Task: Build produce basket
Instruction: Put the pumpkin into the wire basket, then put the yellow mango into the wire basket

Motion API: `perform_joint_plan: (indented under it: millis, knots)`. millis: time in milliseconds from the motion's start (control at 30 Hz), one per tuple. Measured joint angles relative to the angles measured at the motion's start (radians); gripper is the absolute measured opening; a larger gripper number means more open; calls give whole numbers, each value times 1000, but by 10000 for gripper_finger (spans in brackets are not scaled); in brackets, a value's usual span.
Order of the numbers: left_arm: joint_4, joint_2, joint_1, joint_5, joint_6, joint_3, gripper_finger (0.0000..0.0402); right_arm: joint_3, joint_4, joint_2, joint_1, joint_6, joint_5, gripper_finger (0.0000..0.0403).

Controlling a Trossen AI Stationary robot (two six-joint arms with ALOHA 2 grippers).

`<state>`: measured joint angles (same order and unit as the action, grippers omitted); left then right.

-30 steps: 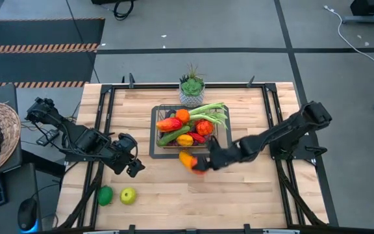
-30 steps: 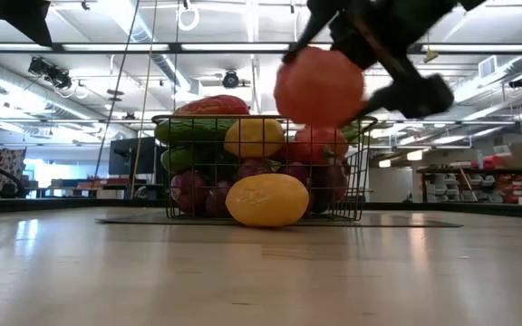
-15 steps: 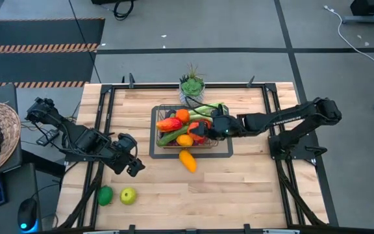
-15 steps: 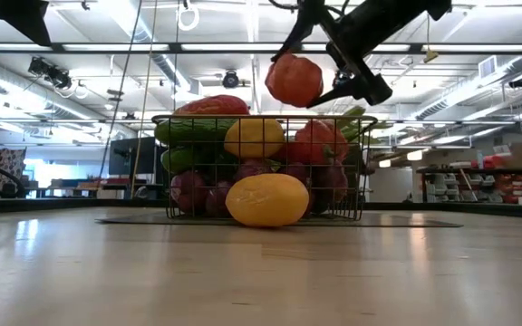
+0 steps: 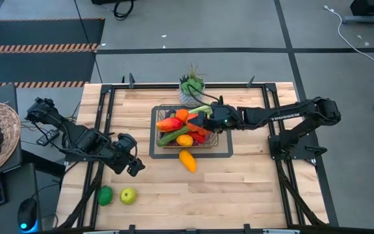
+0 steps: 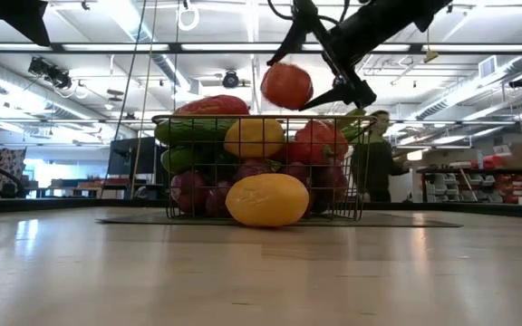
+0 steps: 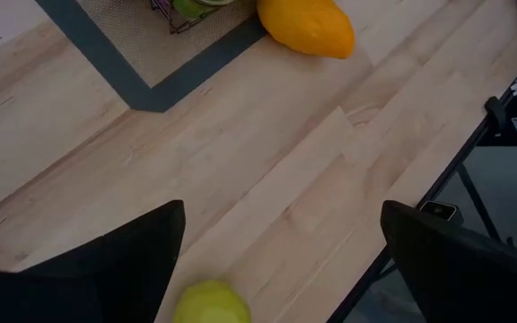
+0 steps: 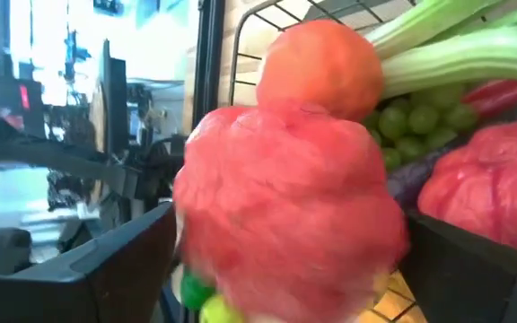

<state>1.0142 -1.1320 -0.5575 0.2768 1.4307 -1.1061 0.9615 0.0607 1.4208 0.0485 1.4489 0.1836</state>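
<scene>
Red tomato-like produce [image 6: 286,85] now above the basket [image 5: 156,127], between the spread fingers of the right gripper [image 6: 320,80]; a second ago carried low over the worktop [image 5: 239,175] just in front of the basket, beside the yellow-orange fruit [image 5: 187,159]. Gripper widened over that second, so release judged under way or just done; piece apparently about to join the heap. Right arm stretched level across the worktop toward the basket, wrist over the basket's far-right part, near the leek [image 5: 200,109]. Left gripper [image 5: 134,168] parked well to the basket's front-left, fingers wide, holding nothing, unmoved. Outside the basket: yellow-orange fruit touching its front wall, green fruit [image 5: 104,195] and yellow-green apple [image 5: 128,195] well apart from it.
</scene>
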Motion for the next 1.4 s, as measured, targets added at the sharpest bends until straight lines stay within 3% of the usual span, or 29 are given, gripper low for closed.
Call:
perform_joint_plan:
  millis: [400, 733, 967, 1200, 1400]
  knots:
    - [0, 0, 0, 0, 0, 0, 382, 0, -7, 0, 28, -111, -102, 399]
    - [1, 0, 0, 0, -1, 0, 382, 0, -258, 0, 44, -152, -363, 398]
    - [1, 0, 0, 0, 8, 0, 382, 0, -271, -42, 72, -189, -361, 397]
    - [0, 0, 0, 7, 25, 0, 382, 0, -362, -101, 80, -216, -201, 397]
    - [1, 0, 0, 17, 24, 0, 382, 0, -441, -97, 66, -274, -200, 397]
